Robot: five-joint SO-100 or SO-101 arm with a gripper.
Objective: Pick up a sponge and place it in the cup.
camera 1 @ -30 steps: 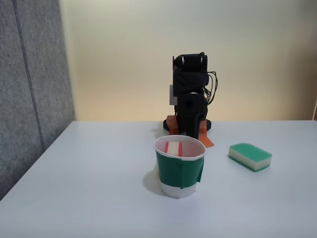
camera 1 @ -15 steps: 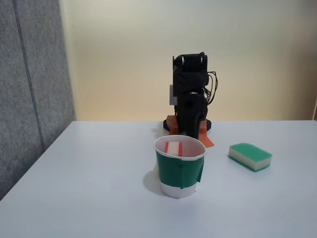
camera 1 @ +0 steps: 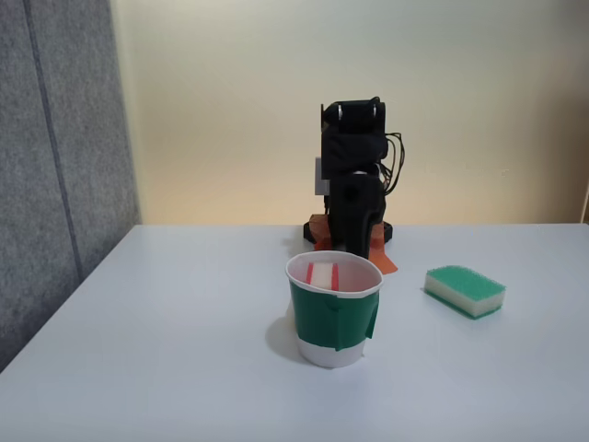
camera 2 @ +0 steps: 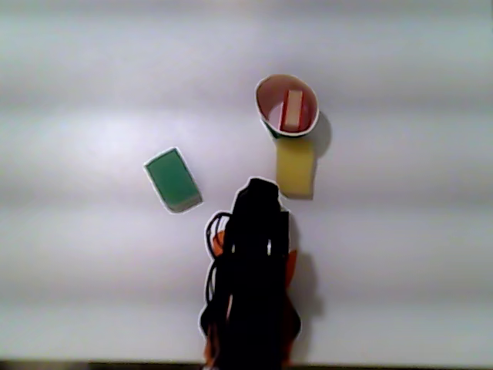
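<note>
Sponge [camera 1: 323, 275]: standing on edge inside cup [camera 1: 333, 322], centre of fixed view; placement judged complete. Arm [camera 1: 352, 175] folded behind cup. End effector: opening cannot be told.

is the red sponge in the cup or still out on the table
In. The sponge stands on edge inside the cup; the other view shows it within the rim.

The arm [camera 1: 352, 175] is seen folded upright over its base [camera 1: 348, 241] in the fixed view, with two round fittings visible on its topmost joint and cables looped at one side. In the other view the arm [camera 2: 251, 270] is seen from above as one dark mass. The fingers cannot be made out, so the gripper's state cannot be told.
</note>
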